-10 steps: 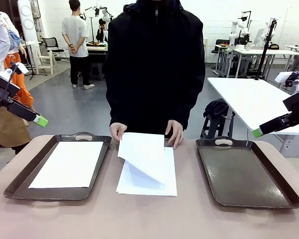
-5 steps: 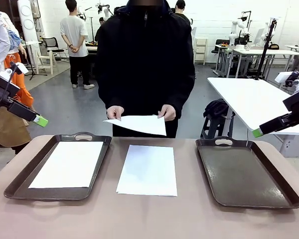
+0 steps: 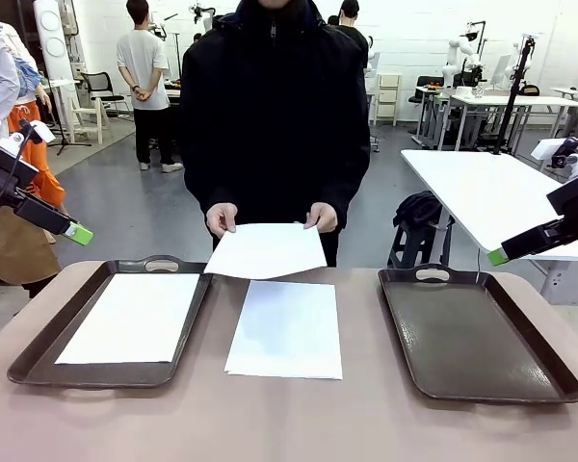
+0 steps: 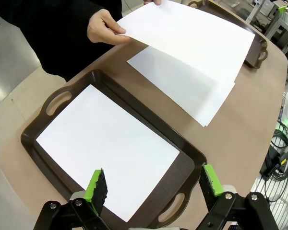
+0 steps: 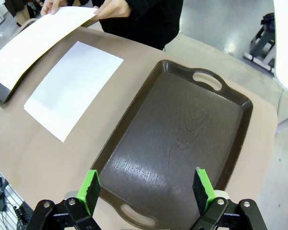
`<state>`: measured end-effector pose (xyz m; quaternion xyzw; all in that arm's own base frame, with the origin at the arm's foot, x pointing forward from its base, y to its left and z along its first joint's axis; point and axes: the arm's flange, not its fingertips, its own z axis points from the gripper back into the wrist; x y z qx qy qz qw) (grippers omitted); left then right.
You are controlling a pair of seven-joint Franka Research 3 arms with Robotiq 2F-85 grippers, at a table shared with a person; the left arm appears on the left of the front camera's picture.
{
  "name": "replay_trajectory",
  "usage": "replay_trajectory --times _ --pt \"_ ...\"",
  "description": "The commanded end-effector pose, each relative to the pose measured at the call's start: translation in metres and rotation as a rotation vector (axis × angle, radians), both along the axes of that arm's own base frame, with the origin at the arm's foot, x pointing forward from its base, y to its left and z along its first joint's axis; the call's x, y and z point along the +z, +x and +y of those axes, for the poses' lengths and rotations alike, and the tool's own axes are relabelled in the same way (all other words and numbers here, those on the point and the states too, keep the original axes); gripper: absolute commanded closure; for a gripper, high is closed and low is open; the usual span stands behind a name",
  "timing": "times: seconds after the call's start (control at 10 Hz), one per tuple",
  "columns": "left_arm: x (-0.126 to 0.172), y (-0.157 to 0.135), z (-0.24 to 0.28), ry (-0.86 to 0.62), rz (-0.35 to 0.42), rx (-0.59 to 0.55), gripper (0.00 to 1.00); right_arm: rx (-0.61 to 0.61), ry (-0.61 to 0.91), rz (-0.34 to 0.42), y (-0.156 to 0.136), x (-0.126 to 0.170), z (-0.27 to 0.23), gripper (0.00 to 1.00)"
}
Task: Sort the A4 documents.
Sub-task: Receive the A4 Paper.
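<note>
A person across the table holds one white A4 document [image 3: 266, 250] in both hands, above the far end of a small pile of A4 documents [image 3: 287, 329] lying mid-table. Another sheet [image 3: 130, 318] lies flat in the left dark tray [image 3: 111, 374]. The right dark tray [image 3: 472, 337] holds nothing. My left gripper [image 4: 153, 187] hovers open high over the left tray's near end, green pads wide apart. My right gripper [image 5: 146, 189] hovers open above the right tray [image 5: 177, 134]. Both are well clear of the paper.
The person's hands [image 4: 103, 28] are raised above the far end of the middle pile. A white table [image 3: 482, 192] stands beyond the right side. People and other tables are farther back in the room.
The person has lifted the top sheet off the middle pile and now holds it level in both hands, shifted slightly toward the left tray. Neither arm has moved.
</note>
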<state>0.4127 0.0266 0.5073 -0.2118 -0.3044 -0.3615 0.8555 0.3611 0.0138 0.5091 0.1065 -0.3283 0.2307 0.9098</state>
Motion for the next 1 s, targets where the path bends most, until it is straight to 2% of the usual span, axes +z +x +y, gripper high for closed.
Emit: replay_trajectory --times 0.0,0.9 --pt "-0.0002 -0.0017 0.0009 0.011 -0.005 -0.007 0.00 0.006 0.012 0.006 0.0009 -0.0021 0.0000 0.00" --pt "-0.0002 -0.0017 0.0009 0.011 -0.005 -0.007 0.00 0.006 0.012 0.006 0.0009 -0.0021 0.0000 0.00"
